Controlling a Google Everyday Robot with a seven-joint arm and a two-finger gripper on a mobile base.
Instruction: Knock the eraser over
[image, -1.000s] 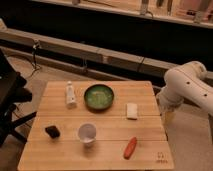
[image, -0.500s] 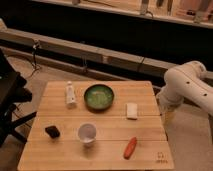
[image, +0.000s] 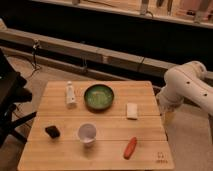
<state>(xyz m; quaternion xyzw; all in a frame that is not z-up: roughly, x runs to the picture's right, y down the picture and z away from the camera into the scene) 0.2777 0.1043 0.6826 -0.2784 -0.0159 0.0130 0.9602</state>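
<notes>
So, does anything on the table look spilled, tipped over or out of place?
Nothing stands out. The green bowl and the cup sit upright on the table, and nothing looks spilled. The claw hangs beside the table's right edge, touching none of the things.

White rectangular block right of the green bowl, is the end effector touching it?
Apart. The camera view shows the end effector hanging beside the wooden table's right edge, with bare tabletop between it and the white rectangular block.
</notes>
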